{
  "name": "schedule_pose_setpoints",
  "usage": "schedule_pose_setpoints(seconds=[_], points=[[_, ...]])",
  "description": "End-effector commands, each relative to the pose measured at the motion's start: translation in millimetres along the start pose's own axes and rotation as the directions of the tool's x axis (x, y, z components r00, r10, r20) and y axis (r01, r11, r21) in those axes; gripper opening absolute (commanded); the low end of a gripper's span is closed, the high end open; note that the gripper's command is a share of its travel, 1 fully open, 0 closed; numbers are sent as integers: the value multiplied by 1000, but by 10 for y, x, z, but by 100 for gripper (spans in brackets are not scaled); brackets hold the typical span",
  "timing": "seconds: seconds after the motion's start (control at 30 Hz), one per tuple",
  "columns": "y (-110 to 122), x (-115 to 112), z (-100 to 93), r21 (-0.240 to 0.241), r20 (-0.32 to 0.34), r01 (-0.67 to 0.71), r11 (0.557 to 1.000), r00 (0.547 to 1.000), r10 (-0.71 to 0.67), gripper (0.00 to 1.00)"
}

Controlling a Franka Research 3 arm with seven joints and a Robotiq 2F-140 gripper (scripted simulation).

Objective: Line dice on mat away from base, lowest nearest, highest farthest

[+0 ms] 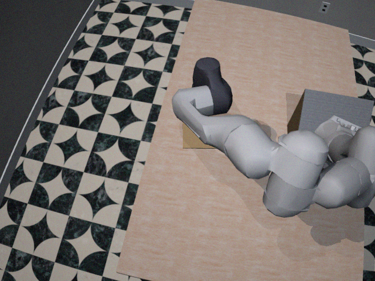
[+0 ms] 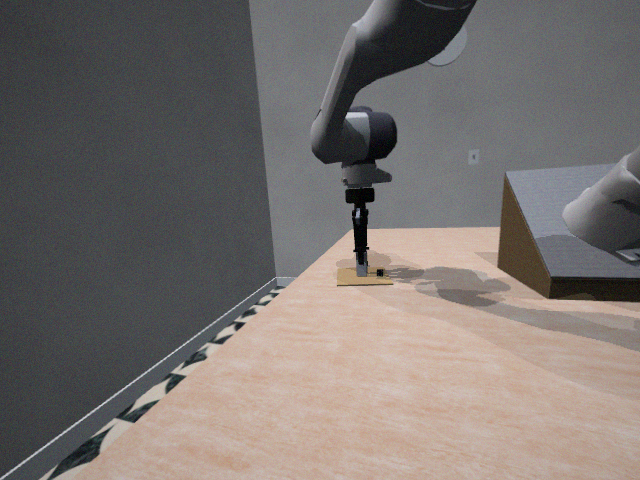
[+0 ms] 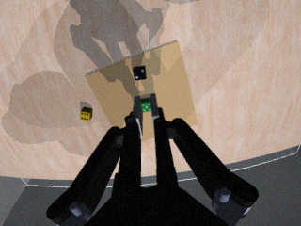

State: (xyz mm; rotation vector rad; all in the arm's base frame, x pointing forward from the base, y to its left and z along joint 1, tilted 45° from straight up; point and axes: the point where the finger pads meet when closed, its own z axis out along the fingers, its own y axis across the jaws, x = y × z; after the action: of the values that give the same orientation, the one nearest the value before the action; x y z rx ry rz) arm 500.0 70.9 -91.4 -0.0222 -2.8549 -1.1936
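The tan mat (image 1: 193, 141) (image 2: 347, 279) (image 3: 175, 85) lies flat on the table. A black die (image 2: 379, 272) (image 3: 139, 72) lies on it, on the robot base's side of the gripper, with two pips up. My gripper (image 2: 361, 274) (image 3: 146, 103) points down with its fingertips low over the mat. It is shut on the green die (image 3: 146, 107), which shows five pips; whether that die touches the mat I cannot tell. A yellow die (image 3: 86, 114) lies on the table off the mat, left of it in the wrist view, with a six-pip face showing. The arm hides the dice in the top view.
A large grey-topped wedge block (image 1: 336, 110) (image 2: 578, 248) stands on the table (image 1: 181, 229) (image 2: 361, 387) under the robot's base. The table's edge (image 3: 235, 167) runs beyond the mat's far side.
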Motion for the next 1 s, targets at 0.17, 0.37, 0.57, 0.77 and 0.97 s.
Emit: schedule_pose_setpoints(seconds=[0.17, 0.37, 0.57, 0.77, 0.97], points=[[-3, -10, 6, 1, 2, 7, 1000, 1000, -7, 7], [-3, -10, 6, 1, 2, 7, 1000, 1000, -7, 7], [-3, -10, 6, 1, 2, 7, 1000, 1000, -7, 7], [-3, -10, 6, 1, 2, 7, 1000, 1000, -7, 7], [-3, -10, 6, 1, 2, 7, 1000, 1000, -7, 9]])
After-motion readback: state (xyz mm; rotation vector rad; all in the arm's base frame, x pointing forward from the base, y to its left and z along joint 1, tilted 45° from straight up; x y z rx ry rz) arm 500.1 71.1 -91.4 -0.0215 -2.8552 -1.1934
